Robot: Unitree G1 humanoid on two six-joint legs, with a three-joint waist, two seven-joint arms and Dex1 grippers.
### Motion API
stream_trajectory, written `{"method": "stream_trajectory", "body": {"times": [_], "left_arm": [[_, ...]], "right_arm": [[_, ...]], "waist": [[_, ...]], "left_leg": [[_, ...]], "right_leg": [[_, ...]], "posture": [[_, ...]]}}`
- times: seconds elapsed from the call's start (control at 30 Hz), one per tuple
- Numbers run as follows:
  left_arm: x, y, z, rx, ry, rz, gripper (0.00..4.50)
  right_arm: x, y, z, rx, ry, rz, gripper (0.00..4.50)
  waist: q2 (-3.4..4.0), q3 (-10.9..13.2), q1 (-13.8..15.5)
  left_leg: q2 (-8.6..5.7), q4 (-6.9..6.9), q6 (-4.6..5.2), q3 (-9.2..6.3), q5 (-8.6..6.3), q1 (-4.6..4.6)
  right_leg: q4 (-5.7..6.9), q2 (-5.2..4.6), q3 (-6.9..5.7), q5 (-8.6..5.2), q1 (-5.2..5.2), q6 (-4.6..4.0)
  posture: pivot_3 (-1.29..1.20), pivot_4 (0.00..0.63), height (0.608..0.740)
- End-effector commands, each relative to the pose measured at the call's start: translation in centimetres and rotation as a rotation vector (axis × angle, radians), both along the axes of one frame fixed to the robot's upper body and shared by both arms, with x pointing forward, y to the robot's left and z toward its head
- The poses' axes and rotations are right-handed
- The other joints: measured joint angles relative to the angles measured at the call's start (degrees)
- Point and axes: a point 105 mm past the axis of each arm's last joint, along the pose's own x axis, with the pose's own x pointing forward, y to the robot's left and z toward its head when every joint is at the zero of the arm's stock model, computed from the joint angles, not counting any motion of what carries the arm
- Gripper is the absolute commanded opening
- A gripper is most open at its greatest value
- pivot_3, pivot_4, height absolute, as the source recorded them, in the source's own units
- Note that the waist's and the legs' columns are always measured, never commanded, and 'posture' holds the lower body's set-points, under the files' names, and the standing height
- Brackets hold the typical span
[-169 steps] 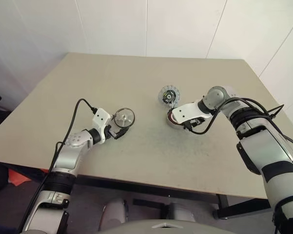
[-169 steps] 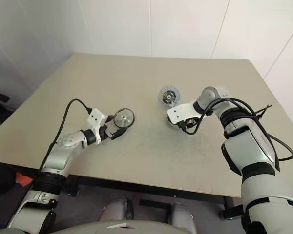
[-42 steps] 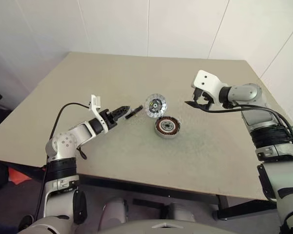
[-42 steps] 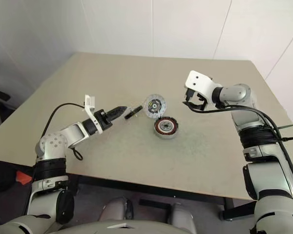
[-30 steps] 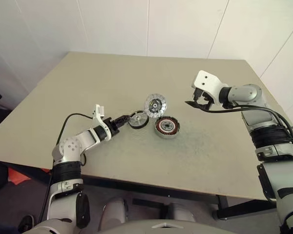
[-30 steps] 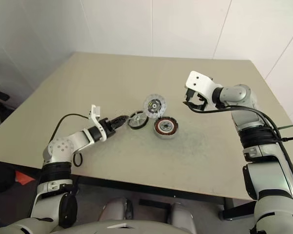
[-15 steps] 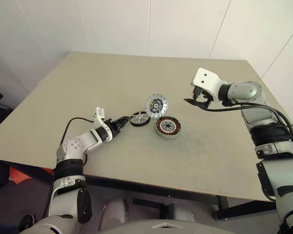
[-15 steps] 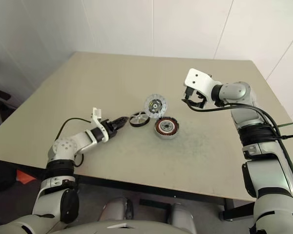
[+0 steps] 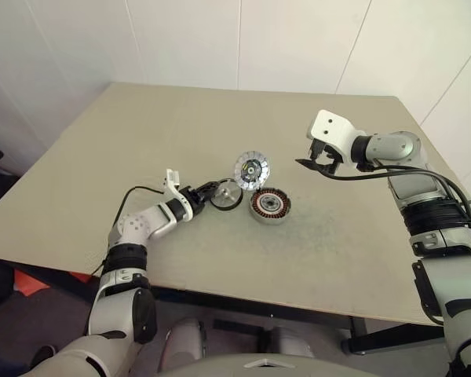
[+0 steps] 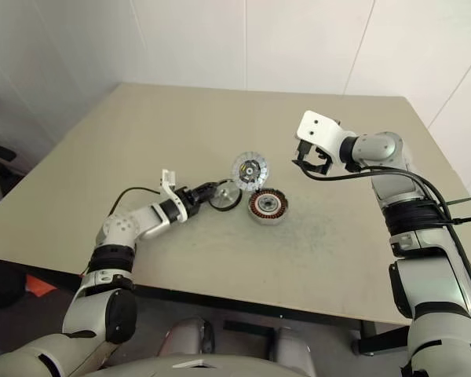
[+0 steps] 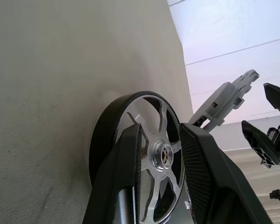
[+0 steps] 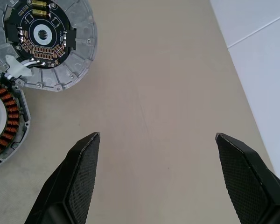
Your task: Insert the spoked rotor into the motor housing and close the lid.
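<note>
My left pincer (image 9: 208, 191), clamped on the spoked rotor (image 9: 227, 194), holds it just beside the motor housing (image 9: 269, 204); insertion comes next. Right pincer (image 9: 312, 162) waits, fingers apart.

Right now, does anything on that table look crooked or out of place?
Yes: the spoked wheel is tilted, pinched in the left hand beside the round motor can, not lying flat. The finned lid is tilted up behind them. Nothing looks spilled or broken.
</note>
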Motion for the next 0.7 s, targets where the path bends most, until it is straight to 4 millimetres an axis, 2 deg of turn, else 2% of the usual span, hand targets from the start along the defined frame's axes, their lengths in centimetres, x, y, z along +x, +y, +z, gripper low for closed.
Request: {"method": "stream_trajectory", "body": {"times": [0.03, 0.2, 0.3, 0.5, 0.7], "left_arm": [[-0.5, 0.7, 2.6, -0.078, -0.105, -0.011, 1.37], [-1.3, 1.7, 3.1, -0.099, -0.128, 0.002, 1.37], [-1.4, 2.4, 2.7, -0.083, -0.11, 0.031, 1.37], [-1.4, 3.1, 0.0, -0.013, -0.014, 0.072, 1.37], [-1.1, 2.2, -1.1, 0.023, 0.022, 0.057, 1.37]], "right_arm": [[-0.1, -0.1, 1.1, 0.004, -0.043, 0.004, 4.5], [-0.1, 0.1, 1.0, 0.007, -0.041, 0.008, 4.5], [0.0, 0.1, 0.9, 0.009, -0.04, 0.01, 4.5], [0.0, 0.4, 0.8, 0.012, -0.037, 0.016, 4.5], [0.0, 0.3, 0.9, 0.01, -0.039, 0.017, 4.5]], "waist": [[0.0, 0.0, 0.0], [0.0, 0.0, -0.05], [0.0, 0.0, -0.05], [0.0, 0.0, -0.07], [0.0, 0.0, -0.02]], "left_leg": [[0.0, 0.0, 0.03, 0.0, -0.02, -0.01], [0.0, -0.02, 0.09, 0.02, -0.06, -0.03], [0.0, -0.02, 0.08, 0.02, -0.05, -0.02], [0.0, -0.01, 0.04, 0.02, -0.03, 0.02], [-0.02, -0.01, 0.05, 0.01, -0.03, 0.04]], "right_leg": [[0.0, 0.0, 0.0, 0.0, 0.0, -0.01], [-0.04, 0.0, -0.01, 0.01, -0.01, -0.01], [-0.04, 0.0, -0.01, 0.01, 0.0, -0.01], [-0.07, 0.0, -0.01, 0.01, 0.05, -0.01], [-0.09, 0.0, -0.01, 0.01, 0.09, 0.0]], "posture": [[0.0, 0.0, 0.74], [0.0, 0.0, 0.74], [0.0, 0.0, 0.74], [0.0, 0.0, 0.74], [0.0, 0.0, 0.74]]}}
